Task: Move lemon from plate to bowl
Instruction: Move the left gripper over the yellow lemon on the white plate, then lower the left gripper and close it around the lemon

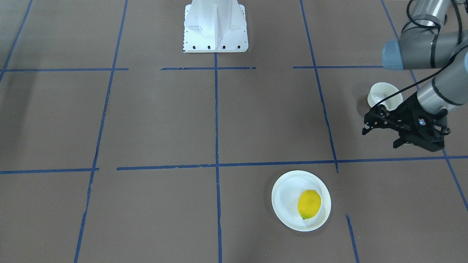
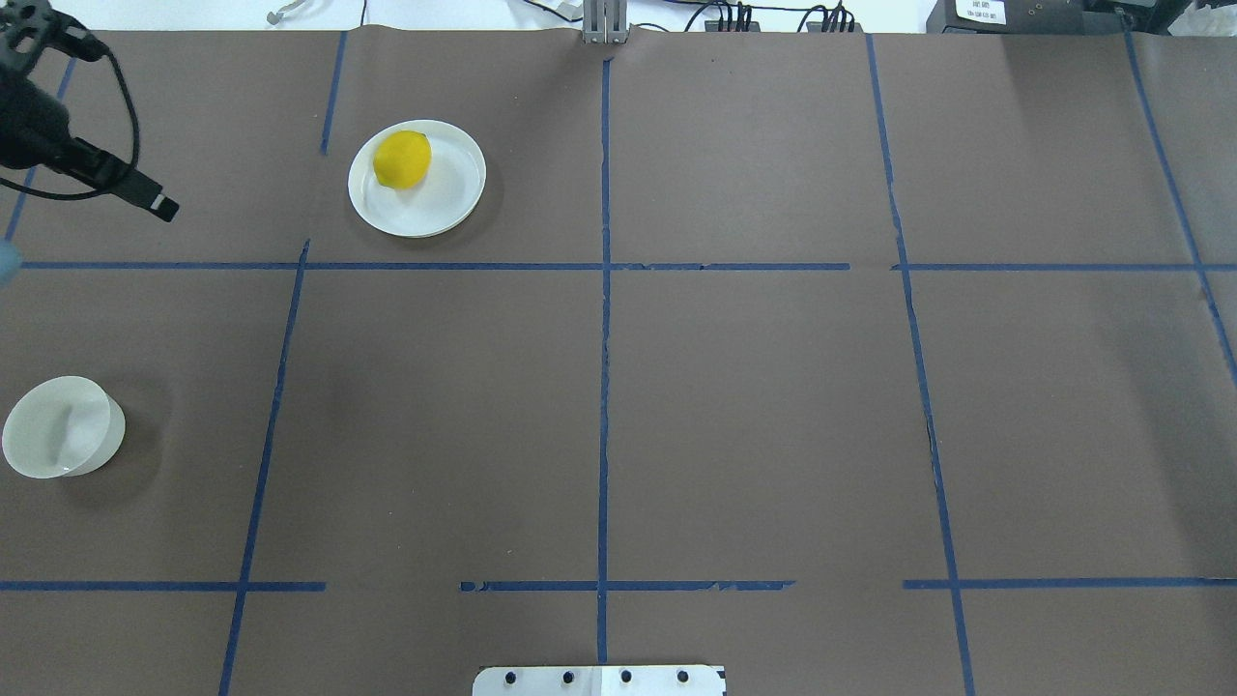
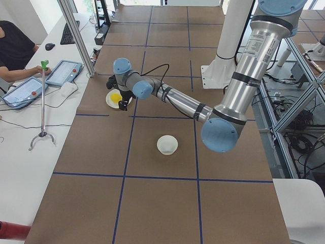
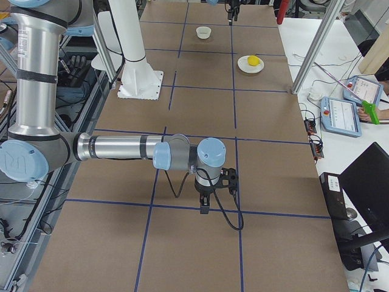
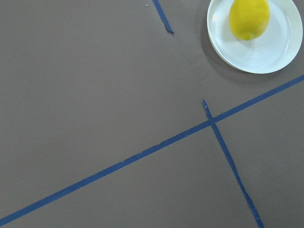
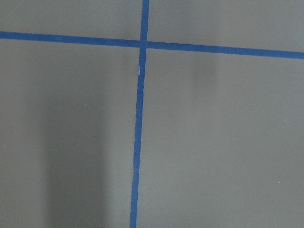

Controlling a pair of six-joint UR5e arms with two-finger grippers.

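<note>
The yellow lemon (image 1: 309, 204) lies on the white plate (image 1: 285, 190). It also shows in the overhead view (image 2: 402, 159) and in the left wrist view (image 5: 249, 18). The cream bowl (image 1: 380, 93) stands empty near the table's left end (image 2: 58, 425). My left gripper (image 1: 381, 138) hangs in the air between bowl and plate, open and empty, apart from both. My right gripper (image 4: 206, 196) shows only in the exterior right view, low over bare table far from the dishes; it is open.
The robot's white base (image 1: 215, 29) stands at the table's near-robot edge. Blue tape lines (image 2: 604, 290) divide the brown table cover. An operator (image 3: 12, 51) with tablets sits beyond the far edge, next to a metal post (image 3: 76, 35).
</note>
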